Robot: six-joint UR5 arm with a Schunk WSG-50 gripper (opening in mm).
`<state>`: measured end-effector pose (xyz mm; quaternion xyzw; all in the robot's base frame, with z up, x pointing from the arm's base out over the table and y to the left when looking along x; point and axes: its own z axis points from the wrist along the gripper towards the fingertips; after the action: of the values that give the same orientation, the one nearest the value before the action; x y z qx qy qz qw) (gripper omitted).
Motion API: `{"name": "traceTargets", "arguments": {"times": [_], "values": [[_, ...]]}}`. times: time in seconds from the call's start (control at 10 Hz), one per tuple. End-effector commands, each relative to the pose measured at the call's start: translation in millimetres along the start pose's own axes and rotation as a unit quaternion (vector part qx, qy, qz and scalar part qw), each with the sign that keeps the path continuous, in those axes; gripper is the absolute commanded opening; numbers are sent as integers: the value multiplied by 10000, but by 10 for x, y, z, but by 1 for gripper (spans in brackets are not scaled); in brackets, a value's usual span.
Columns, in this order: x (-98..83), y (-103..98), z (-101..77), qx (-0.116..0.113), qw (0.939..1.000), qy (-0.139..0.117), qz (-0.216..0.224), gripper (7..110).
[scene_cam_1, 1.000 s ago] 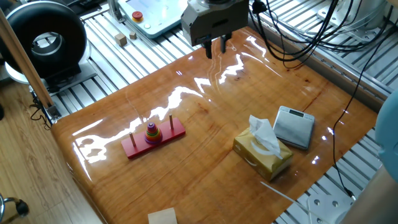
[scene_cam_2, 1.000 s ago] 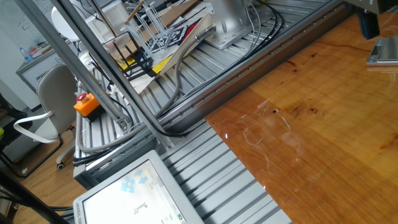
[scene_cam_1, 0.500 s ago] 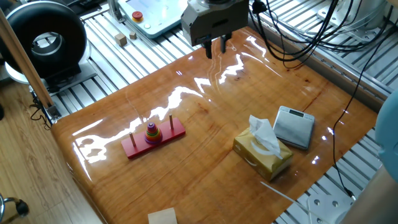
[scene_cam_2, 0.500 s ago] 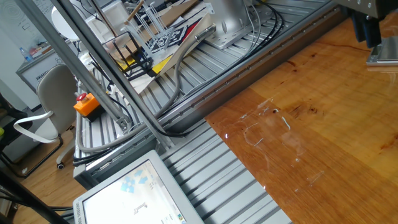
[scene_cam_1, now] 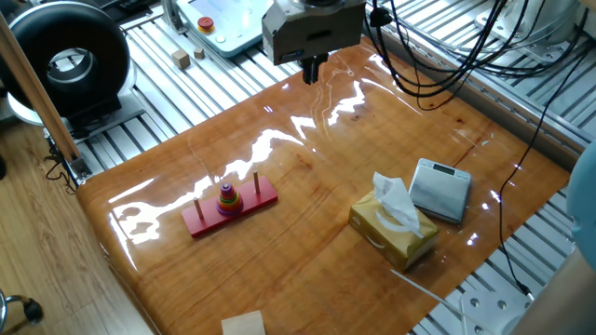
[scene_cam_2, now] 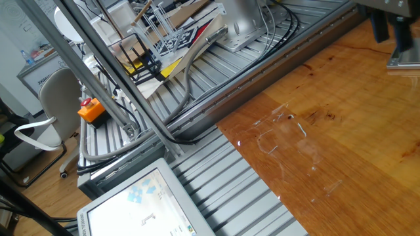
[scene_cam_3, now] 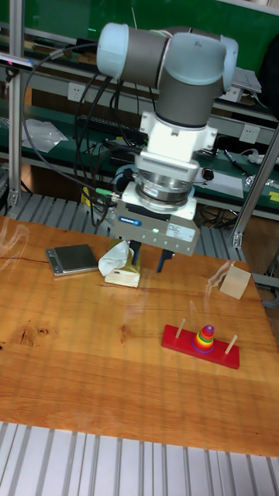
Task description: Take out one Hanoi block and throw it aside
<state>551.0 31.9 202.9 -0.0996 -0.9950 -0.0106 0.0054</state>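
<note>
Two views show the Hanoi block (scene_cam_3: 205, 328); one doesn't.

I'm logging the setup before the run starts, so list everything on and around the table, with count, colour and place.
Hanoi base: one, red, three pegs, on the table's near-left part in one fixed view.
Stacked rings: one pile on the middle peg, purple at the bottom through yellow and green.
Hanoi block: one, purple, top of the pile.
Tissue box: one, yellow-brown, white tissue sticking up, right of the base.
Scale: one, grey, beside the tissue box.
Wooden block: one, pale, behind the base in the tall fixed view.
Table: one, glossy brown wood.
Gripper: one, dark fingers, above the table, away from the pegs, holding nothing.
</note>
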Motion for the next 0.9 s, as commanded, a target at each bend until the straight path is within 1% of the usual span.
{"name": "traceTargets", "arguments": {"times": [0.0,0.3,0.4,0.5,0.7,0.8], "values": [[3,360,-43,-168,9998,21,-137,44],[84,917,-66,-207,9997,-18,-121,44],[127,1114,-96,-233,9997,-28,-67,44],[183,1317,-164,-253,9997,-8,17,44],[235,1594,-250,-327,9994,-60,133,44],[240,1669,-251,-331,9993,-114,157,44]]}}
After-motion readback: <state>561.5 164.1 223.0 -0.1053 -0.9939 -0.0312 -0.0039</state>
